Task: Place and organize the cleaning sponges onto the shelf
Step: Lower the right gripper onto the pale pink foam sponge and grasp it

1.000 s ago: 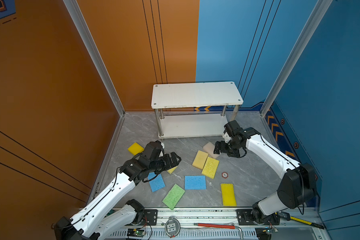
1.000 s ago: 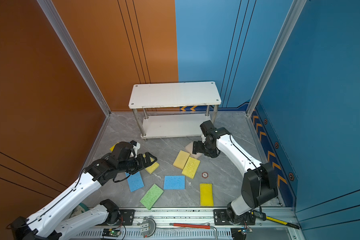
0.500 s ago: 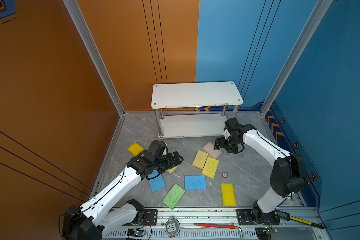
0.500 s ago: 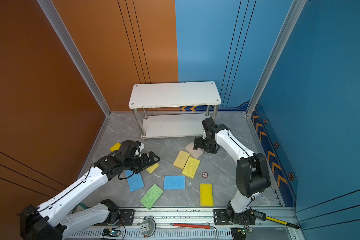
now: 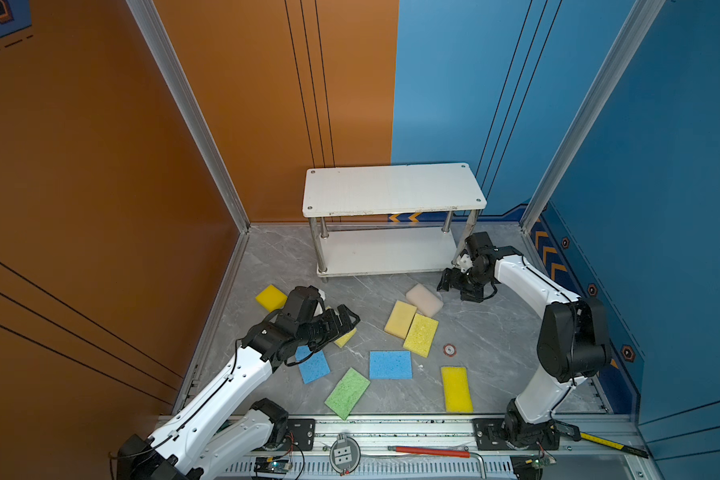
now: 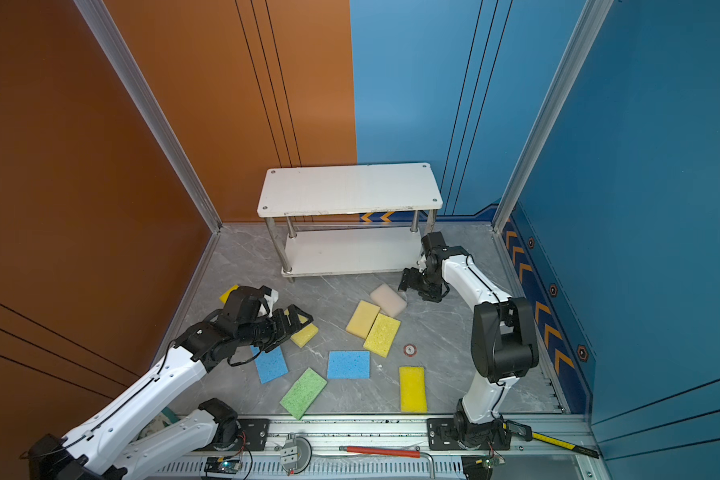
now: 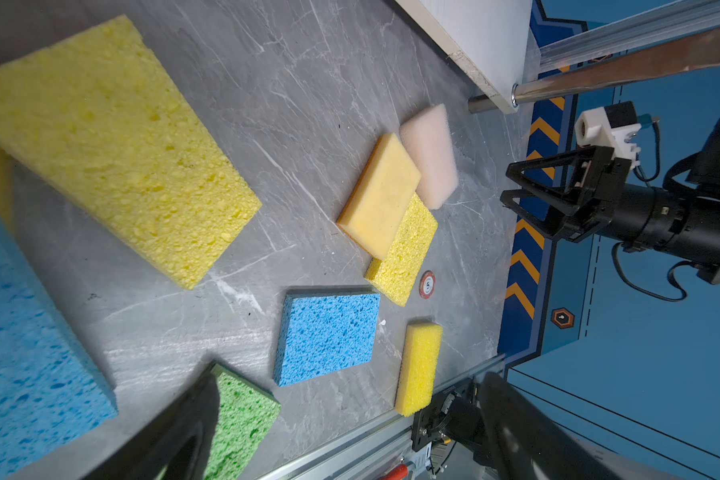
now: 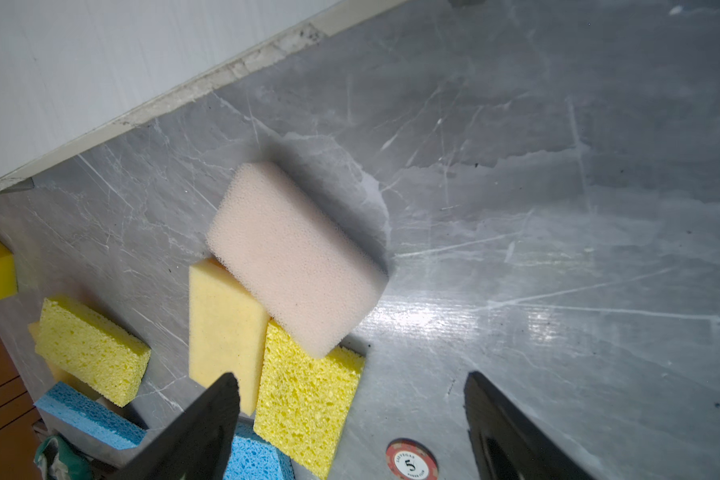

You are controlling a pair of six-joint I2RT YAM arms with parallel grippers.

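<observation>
The shelf stands at the back, both white boards bare. Several cleaning sponges lie on the grey floor. A pinkish one leans on a pale yellow one and a porous yellow one. Nearer the front lie two blue sponges, a green one and a yellow one. Another yellow sponge lies far left. My left gripper hovers open over a porous yellow sponge. My right gripper is open and empty just right of the pinkish sponge.
A red poker chip lies right of the sponges. A red-handled tool and a yellow-and-black tool rest on the front rail. A green glove lies by the left arm's base. Walls close in on three sides.
The right arm has folded up at the elbow and its gripper has drawn slightly back toward the shelf's right post. The left gripper stays over the same yellow sponge.
</observation>
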